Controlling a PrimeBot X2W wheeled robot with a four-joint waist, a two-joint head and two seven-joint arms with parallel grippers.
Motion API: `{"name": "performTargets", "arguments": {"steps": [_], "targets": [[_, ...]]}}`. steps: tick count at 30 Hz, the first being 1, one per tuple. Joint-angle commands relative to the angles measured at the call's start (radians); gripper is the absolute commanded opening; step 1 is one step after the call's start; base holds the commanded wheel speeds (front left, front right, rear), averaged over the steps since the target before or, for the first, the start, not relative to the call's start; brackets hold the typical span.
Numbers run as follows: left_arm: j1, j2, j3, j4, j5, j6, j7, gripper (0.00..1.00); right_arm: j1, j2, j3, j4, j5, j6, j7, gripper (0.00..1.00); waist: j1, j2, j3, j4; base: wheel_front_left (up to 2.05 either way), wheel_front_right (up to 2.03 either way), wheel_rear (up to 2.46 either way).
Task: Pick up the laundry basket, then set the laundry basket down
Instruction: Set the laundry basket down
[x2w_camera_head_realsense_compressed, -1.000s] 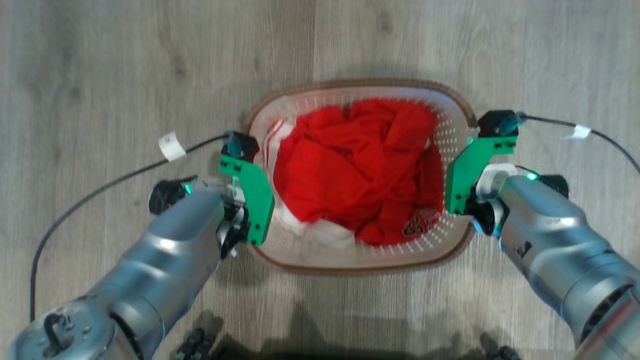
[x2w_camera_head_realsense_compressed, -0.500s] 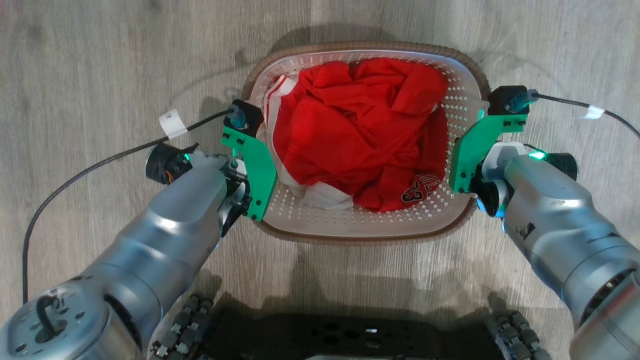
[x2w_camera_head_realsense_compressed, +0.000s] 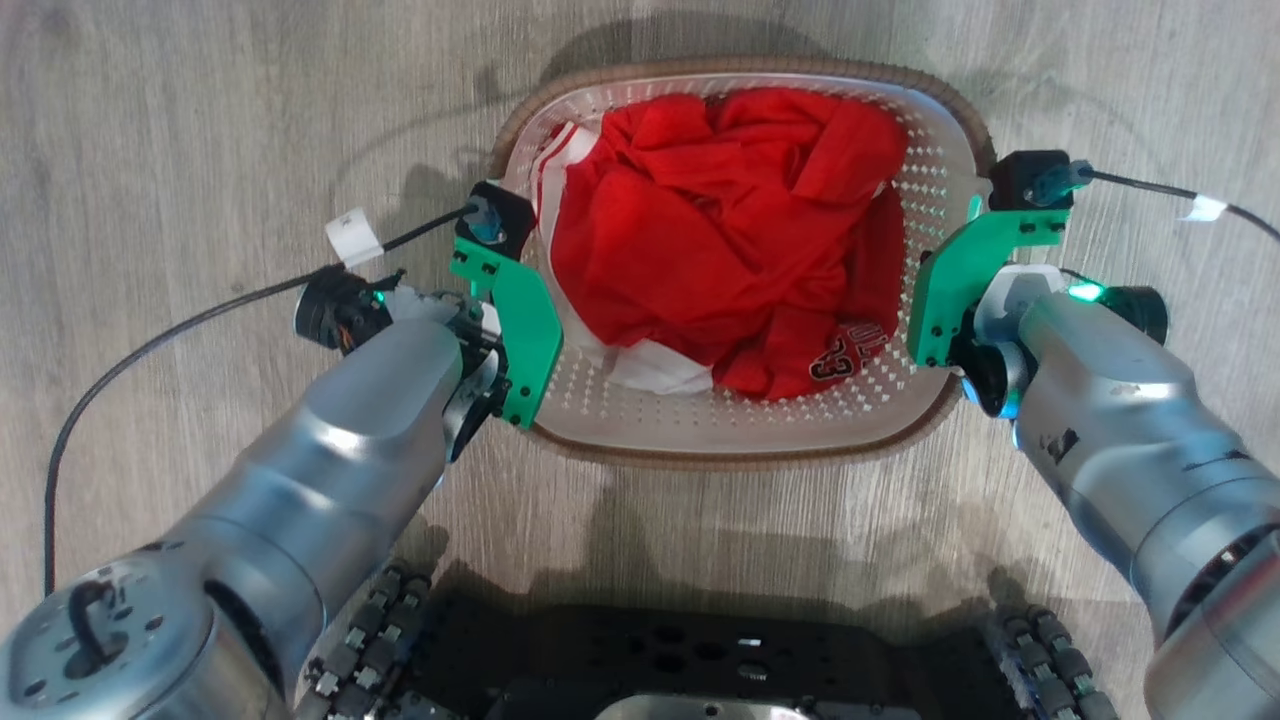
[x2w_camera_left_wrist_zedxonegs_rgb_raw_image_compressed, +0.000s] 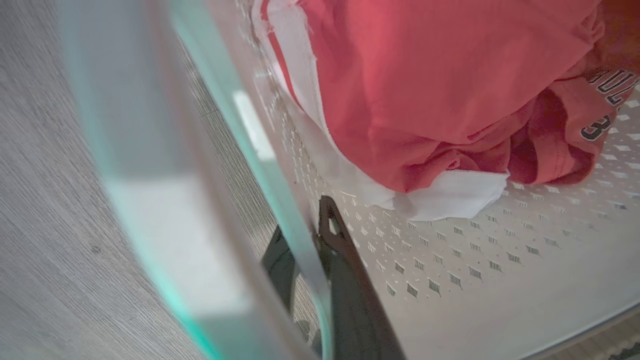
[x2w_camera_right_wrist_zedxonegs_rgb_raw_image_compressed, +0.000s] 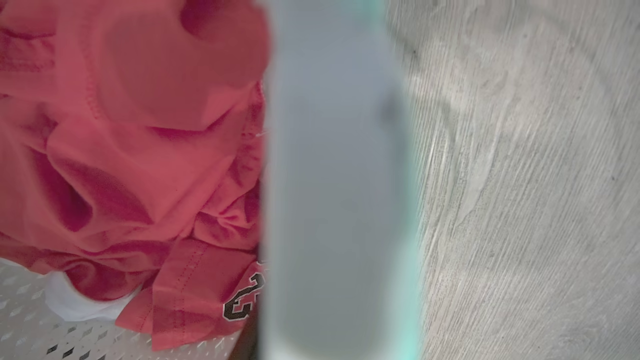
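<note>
1. Left gripper (x2w_camera_left_wrist_zedxonegs_rgb_raw_image_compressed: 302, 220): pinching. In the left wrist view its two dark fingers (x2w_camera_left_wrist_zedxonegs_rgb_raw_image_compressed: 350, 280) stand one on each side of the side wall of the laundry basket (x2w_camera_head_realsense_compressed: 740, 440), pressed against it. One finger is inside the basket and the other is outside, over the floor (x2w_camera_head_realsense_compressed: 200, 120).

2. Right gripper (x2w_camera_head_realsense_compressed: 945, 335): pinching the side wall of the laundry basket. In the right wrist view a blurred pale band of the basket's side rises straight up from the gripper position and covers the fingers. A dark sliver of one finger (x2w_camera_right_wrist_zedxonegs_rgb_raw_image_compressed: 250, 345) shows at the inner foot of that band.

3. Laundry basket: located between the two grippers, with the left gripper at one short side and the right gripper at the opposite short side. The brown rim runs past both grippers. The head view does not show whether its base touches the floor. A shadow lies on the floor just beyond the far rim.

4. Contents: a crumpled red garment (x2w_camera_head_realsense_compressed: 720, 230) fills the basket between the grippers. A white cloth (x2w_camera_head_realsense_compressed: 660, 370) lies under it, just inboard of the left gripper's inner finger. Black lettering on the red garment lies just inboard of the right gripper.

5. Green brackets (x2w_camera_head_realsense_compressed: 520, 320) sit above each gripper in the head view and cover the fingers.
</note>
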Motion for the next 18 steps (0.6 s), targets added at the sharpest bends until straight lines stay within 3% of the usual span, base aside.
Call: {"name": "performTargets", "arguments": {"steps": [1,16,17,18], "targets": [[-0.007,-0.014,-0.005,-0.051,0.030,-0.013,-0.012,0.00,0.016,0.036,0.018,-0.023,-0.015,0.014,-0.019,0.00,0.0000,0.0000,0.004,0.002,0.00,0.00,0.00],[-0.018,-0.014,-0.005,-0.063,0.045,0.003,-0.014,0.00,0.012,0.024,0.025,-0.016,-0.012,0.014,-0.035,0.00,0.0000,0.0000,0.025,0.014,0.00,0.00,0.00],[-0.020,-0.014,-0.005,-0.063,0.046,0.005,-0.015,0.02,0.012,0.024,0.024,-0.014,-0.012,0.014,-0.035,0.00,0.0000,0.0000,0.027,0.014,0.00,0.00,0.00],[-0.021,-0.014,-0.005,-0.063,0.048,0.008,-0.016,0.25,0.012,0.023,0.023,-0.012,-0.011,0.014,-0.036,0.00,0.0000,0.0000,0.027,0.015,0.00,0.00,0.00]]}}
